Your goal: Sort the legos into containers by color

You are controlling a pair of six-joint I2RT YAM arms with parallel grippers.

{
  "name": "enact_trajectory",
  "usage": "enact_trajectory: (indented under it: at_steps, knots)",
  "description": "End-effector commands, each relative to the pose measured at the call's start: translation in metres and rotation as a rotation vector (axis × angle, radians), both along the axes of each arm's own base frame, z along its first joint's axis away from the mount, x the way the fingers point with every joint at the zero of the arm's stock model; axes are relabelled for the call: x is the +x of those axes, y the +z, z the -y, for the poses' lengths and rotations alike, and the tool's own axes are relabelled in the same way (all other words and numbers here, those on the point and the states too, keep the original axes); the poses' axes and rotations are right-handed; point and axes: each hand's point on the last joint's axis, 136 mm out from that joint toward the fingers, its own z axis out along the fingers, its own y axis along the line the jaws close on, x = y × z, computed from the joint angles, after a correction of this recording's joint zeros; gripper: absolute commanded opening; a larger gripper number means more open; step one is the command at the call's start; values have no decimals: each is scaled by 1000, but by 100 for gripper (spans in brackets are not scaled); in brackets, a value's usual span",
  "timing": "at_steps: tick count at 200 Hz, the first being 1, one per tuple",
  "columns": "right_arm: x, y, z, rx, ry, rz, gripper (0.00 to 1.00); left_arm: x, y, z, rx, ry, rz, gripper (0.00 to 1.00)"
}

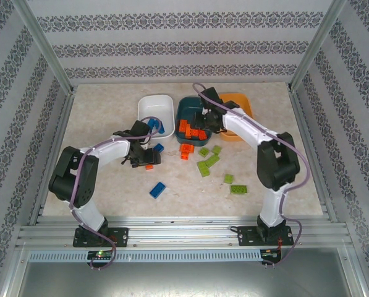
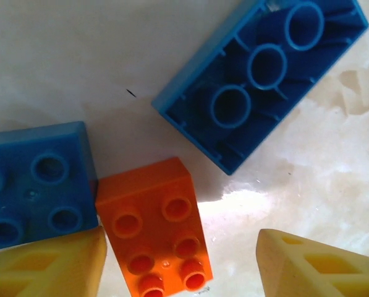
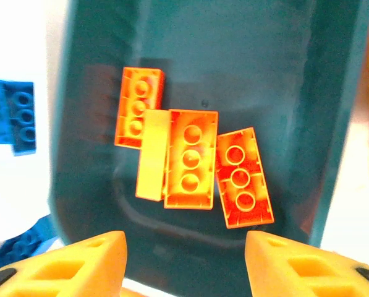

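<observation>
In the left wrist view an orange-red lego (image 2: pixel 156 229) lies studs up on the table between my left gripper's (image 2: pixel 181 269) open yellow fingers. It lies against the left finger (image 2: pixel 48 266), with a gap to the right finger. Two blue legos lie close by, a square one (image 2: pixel 36 185) and a long upturned one (image 2: pixel 264 74). My right gripper (image 3: pixel 184 266) hangs open and empty over the dark teal container (image 3: pixel 91 198), where four orange-red legos (image 3: pixel 190 159) lie. From above, the left gripper (image 1: pixel 146 159) is at centre left, and the right gripper (image 1: pixel 206 117) is over the teal container (image 1: pixel 185 108).
The white container (image 1: pixel 156 102) holds blue legos, and the light orange container (image 1: pixel 243 102) stands right of the teal one. Several green legos (image 1: pixel 209 162) lie scattered at centre right. Orange-red legos (image 1: pixel 186 151) sit before the teal container. A blue lego (image 1: pixel 157 189) lies nearer the front.
</observation>
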Motion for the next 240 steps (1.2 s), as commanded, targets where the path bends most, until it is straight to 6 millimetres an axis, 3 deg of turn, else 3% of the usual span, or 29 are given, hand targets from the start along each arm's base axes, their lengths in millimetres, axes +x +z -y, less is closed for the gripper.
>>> enact_trajectory:
  at_steps: [1,45,102,140,191,240]
  knots:
    - [-17,26,-4,64,-2,51,54,4,0,-2,61,-34,9,62]
    - [-47,40,0,101,-5,70,54,0,-6,-4,113,-67,-9,52]
    - [-79,33,10,100,-6,56,55,-12,-6,-3,102,-68,-17,38]
    - [-95,27,14,103,-6,40,56,-16,5,0,65,-75,11,37]
    - [-115,21,21,88,-16,30,58,-15,38,0,30,-61,85,37]
    - [-137,9,22,57,9,16,59,18,93,-2,19,-52,190,38]
